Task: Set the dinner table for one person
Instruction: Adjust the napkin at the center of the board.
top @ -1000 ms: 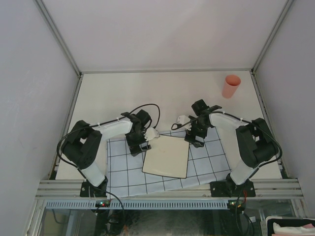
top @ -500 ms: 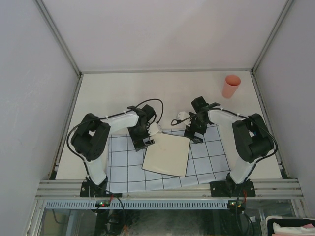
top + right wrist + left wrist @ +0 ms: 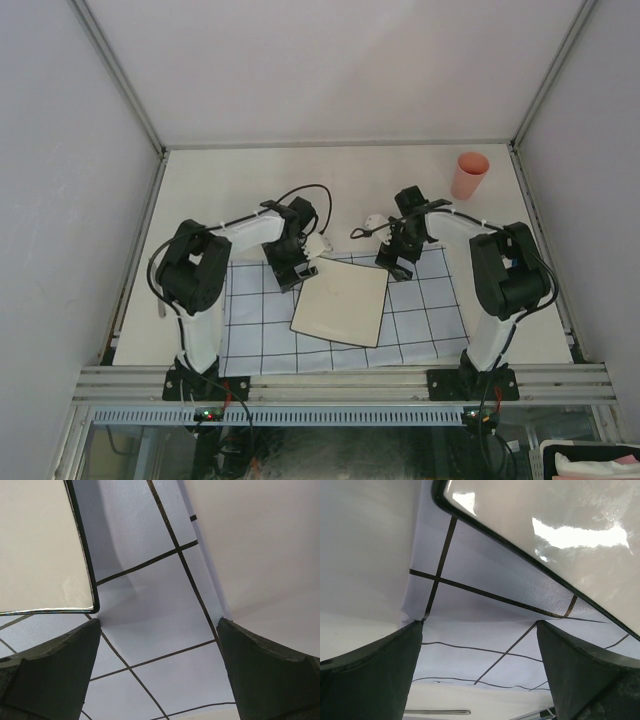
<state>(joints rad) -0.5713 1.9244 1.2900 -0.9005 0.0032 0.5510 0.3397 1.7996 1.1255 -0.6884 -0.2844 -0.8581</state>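
The dinner table [image 3: 240, 180] is off-white. A light-blue grid cloth [image 3: 420, 310] lies at its front middle, with a square cream plate [image 3: 340, 302] with a dark rim on it. My left gripper [image 3: 290, 268] is low over the cloth's far left part, just left of the plate's corner. It is open [image 3: 480, 625] with only cloth [image 3: 485, 605] between the fingers and the plate [image 3: 560, 530] ahead. My right gripper [image 3: 395, 262] is low over the far right part. It is open [image 3: 159, 622] over the cloth [image 3: 160, 610], with the plate's corner [image 3: 35, 545] at the left.
A pink cup [image 3: 469, 175] stands upright at the far right corner of the table. A thin grey bar [image 3: 437, 712] lies on the bare table past the cloth's edge in the left wrist view. Grey rails and pale walls close in the table.
Both grippers moved toward the far side. The cloth and the plate slid that way with them, and the cloth's front edge drew back from the near rail. The cloth lies flatter.
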